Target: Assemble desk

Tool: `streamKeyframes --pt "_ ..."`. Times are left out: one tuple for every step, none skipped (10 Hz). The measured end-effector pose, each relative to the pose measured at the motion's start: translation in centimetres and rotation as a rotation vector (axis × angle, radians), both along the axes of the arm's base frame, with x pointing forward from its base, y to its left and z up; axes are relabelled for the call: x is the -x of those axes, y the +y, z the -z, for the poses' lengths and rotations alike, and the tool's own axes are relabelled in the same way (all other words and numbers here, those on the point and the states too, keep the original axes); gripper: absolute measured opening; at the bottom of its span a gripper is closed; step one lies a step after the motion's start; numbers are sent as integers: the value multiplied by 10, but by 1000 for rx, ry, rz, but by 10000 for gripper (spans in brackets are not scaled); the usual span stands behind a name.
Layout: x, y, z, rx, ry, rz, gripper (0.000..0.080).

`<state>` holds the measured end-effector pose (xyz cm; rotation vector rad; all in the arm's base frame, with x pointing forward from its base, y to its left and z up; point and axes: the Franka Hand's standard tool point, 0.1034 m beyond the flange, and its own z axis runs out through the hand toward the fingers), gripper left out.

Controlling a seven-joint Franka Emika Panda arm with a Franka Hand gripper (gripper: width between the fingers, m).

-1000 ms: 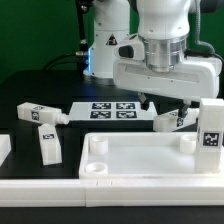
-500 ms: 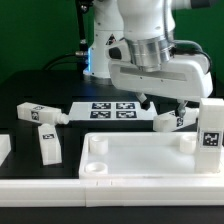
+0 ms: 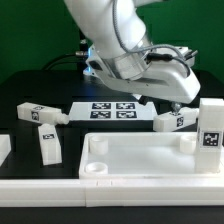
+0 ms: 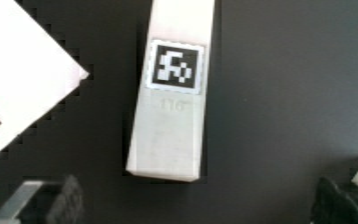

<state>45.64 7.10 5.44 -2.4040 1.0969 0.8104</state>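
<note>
The black counter [image 3: 110, 127] fills the exterior view below the green backdrop, and the largest open stretches of it lie in the upper left of the frame and in the strip between the marker board [image 3: 115, 110] and the tabletop [image 3: 140, 160]. The white arm [image 3: 115, 35] leans in from the top centre toward the exterior view's right. The tabletop lies flat across the lower centre and right, its raised rim running all round and a round socket showing at its near-left corner. A long white rail [image 3: 40, 187] runs along the bottom edge, just in front of the tabletop. The marker board lies flat behind the tabletop at mid-frame. An upright leg [image 3: 210, 127] stands at the tabletop's near-right corner, tag facing the camera. A far-left leg [image 3: 42, 114] lies on the counter at the left, and a second leg [image 3: 49, 147] lies below it, apart from the tabletop's left edge. A third leg [image 3: 170, 121] lies between the marker board and the upright leg, just under the hand [image 3: 165, 102]. In the wrist view this third leg [image 4: 172, 100] lies lengthwise with its tag up, and the hand [image 4: 197, 198] is spread wide and empty, with dark counter showing between each fingertip [image 4: 43, 200] and the leg's long edges; a white corner of the marker board [image 4: 25, 75] lies near one side.
</note>
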Motion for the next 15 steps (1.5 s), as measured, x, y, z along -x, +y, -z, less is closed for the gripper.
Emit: streamKeyframes --pt "3 3 5 -89 74 90 648" --pt "1 4 15 -131 108 142 648" --pt "3 9 23 -152 133 154 648" --pt "10 13 23 -200 186 143 648" --pt "8 7 26 -226 211 152 648" --pt "7 5 28 -217 204 157 648" --pt "9 6 29 -234 205 183 648" --pt "17 5 33 -259 221 242 648" --pt "22 5 42 -248 229 263 648" --pt "23 8 45 -245 232 262 648" --pt "22 7 44 -244 230 264 648" --pt "22 6 45 -243 230 265 626" --pt "22 6 45 -243 230 265 626" --pt "22 6 45 -243 230 266 421" --pt "22 6 45 -243 230 266 284"
